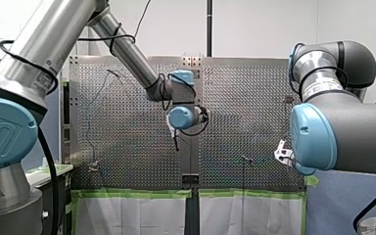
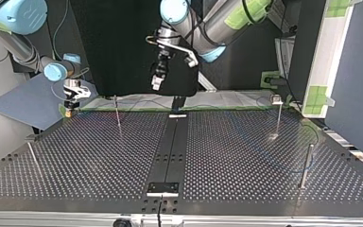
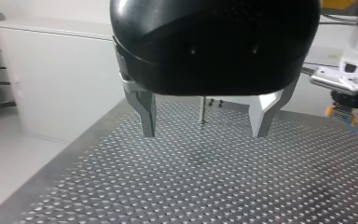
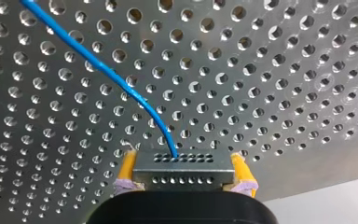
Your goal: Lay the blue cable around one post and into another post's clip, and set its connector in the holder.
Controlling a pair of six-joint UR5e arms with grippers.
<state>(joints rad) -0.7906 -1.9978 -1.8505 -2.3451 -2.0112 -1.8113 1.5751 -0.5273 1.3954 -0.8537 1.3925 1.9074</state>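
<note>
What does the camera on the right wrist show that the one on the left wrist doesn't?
Only the right wrist view: a close-up of the thin blue cable running into a grey metal connector block, clamped between the yellow pads of my right arm's tool. Only the left wrist view: my left arm's tool, its metal fingers open and empty, and a thin metal post ahead. Both: the perforated metal table.

Between my left gripper's (image 3: 205, 134) open jaws the surface (image 3: 191, 186) lies bare — one thin post (image 3: 203, 111) stands ahead of the gap. Ahead of my right gripper's (image 4: 183, 158) jaws, the clamped connector's (image 4: 182, 175) blue cable (image 4: 105, 71) crosses.
</note>
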